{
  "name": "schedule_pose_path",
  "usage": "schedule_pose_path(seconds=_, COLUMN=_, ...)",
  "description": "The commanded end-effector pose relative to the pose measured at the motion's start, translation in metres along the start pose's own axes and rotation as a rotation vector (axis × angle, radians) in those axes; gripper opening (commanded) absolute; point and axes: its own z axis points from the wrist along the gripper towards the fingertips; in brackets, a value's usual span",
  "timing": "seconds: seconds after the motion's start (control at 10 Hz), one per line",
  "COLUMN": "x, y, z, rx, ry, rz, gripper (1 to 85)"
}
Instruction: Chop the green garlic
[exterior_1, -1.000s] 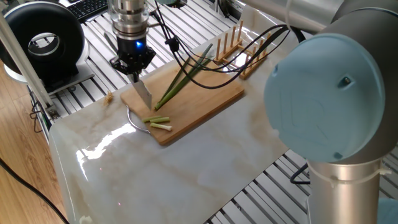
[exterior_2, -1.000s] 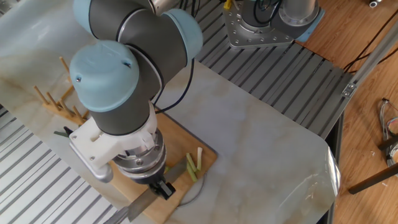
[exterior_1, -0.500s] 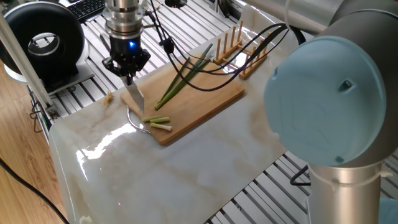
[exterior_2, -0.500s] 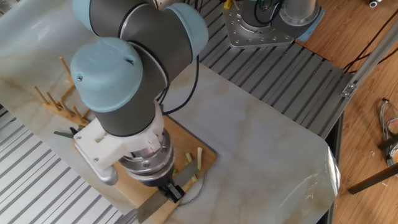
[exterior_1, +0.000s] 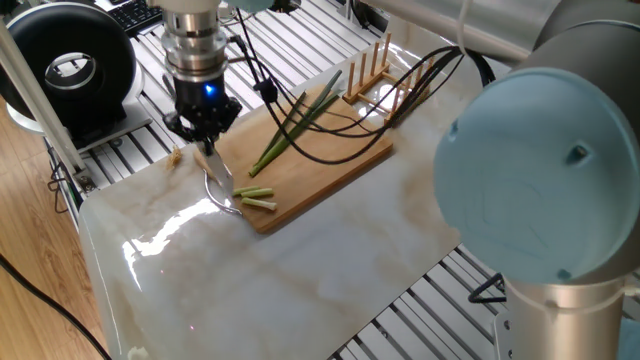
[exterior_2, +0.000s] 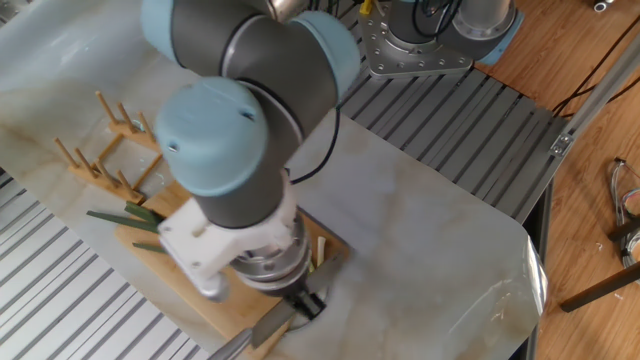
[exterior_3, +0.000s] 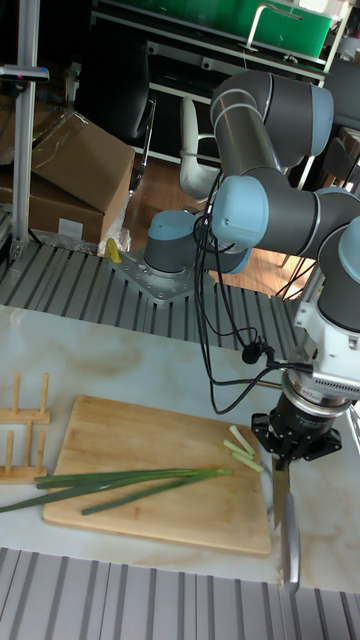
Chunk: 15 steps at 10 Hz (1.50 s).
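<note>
The green garlic (exterior_1: 296, 124) lies as long stalks across the wooden cutting board (exterior_1: 340, 160), leaves toward the peg rack. Short cut pieces (exterior_1: 256, 196) lie near the board's near corner. My gripper (exterior_1: 206, 140) is shut on a knife (exterior_1: 219, 174), blade pointing down, just off the board's left edge beside the pieces. In the tall fixed view the gripper (exterior_3: 286, 452) holds the knife (exterior_3: 288, 535) past the board's right end, right of the cut pieces (exterior_3: 240, 452) and the stalks (exterior_3: 130, 484). The other fixed view shows the blade (exterior_2: 258, 328) below the arm.
A wooden peg rack (exterior_1: 384, 72) stands at the board's far end, with black cables (exterior_1: 340, 108) draped over the board. A black round device (exterior_1: 76, 62) sits at the back left. A thin grey wire loop (exterior_1: 214, 196) lies by the board's corner. A small scrap (exterior_1: 175, 156) lies on the marble.
The gripper with the knife has moved toward the front, from over the board beside the stalks to just off its left edge. The stalks and cut pieces have not moved.
</note>
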Motion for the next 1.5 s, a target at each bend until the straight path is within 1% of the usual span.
schedule_pose_path(seconds=0.0, x=0.022, y=0.001, z=0.009, rx=0.017, ry=0.021, rz=-0.047, gripper=1.3)
schedule_pose_path(seconds=0.1, x=0.024, y=-0.001, z=0.01, rx=0.018, ry=0.017, rz=-0.091, gripper=1.3)
schedule_pose_path(seconds=0.2, x=0.026, y=0.003, z=0.01, rx=0.0, ry=0.016, rz=-0.111, gripper=1.3)
schedule_pose_path(seconds=0.4, x=0.028, y=0.004, z=0.016, rx=-0.004, ry=0.014, rz=-0.111, gripper=1.3)
schedule_pose_path(seconds=0.6, x=0.029, y=-0.007, z=0.019, rx=0.016, ry=0.018, rz=-0.143, gripper=1.3)
schedule_pose_path(seconds=0.8, x=0.032, y=-0.01, z=0.022, rx=-0.004, ry=0.029, rz=-0.201, gripper=1.3)
schedule_pose_path(seconds=0.9, x=0.035, y=-0.008, z=0.023, rx=-0.019, ry=0.036, rz=-0.208, gripper=1.3)
schedule_pose_path(seconds=1.0, x=0.036, y=-0.008, z=0.024, rx=-0.019, ry=0.038, rz=-0.218, gripper=1.3)
schedule_pose_path(seconds=1.2, x=0.04, y=-0.001, z=0.023, rx=-0.044, ry=0.045, rz=-0.244, gripper=1.3)
schedule_pose_path(seconds=1.3, x=0.041, y=-0.001, z=0.023, rx=-0.044, ry=0.046, rz=-0.25, gripper=1.3)
schedule_pose_path(seconds=1.4, x=0.042, y=-0.004, z=0.023, rx=-0.032, ry=0.049, rz=-0.249, gripper=1.3)
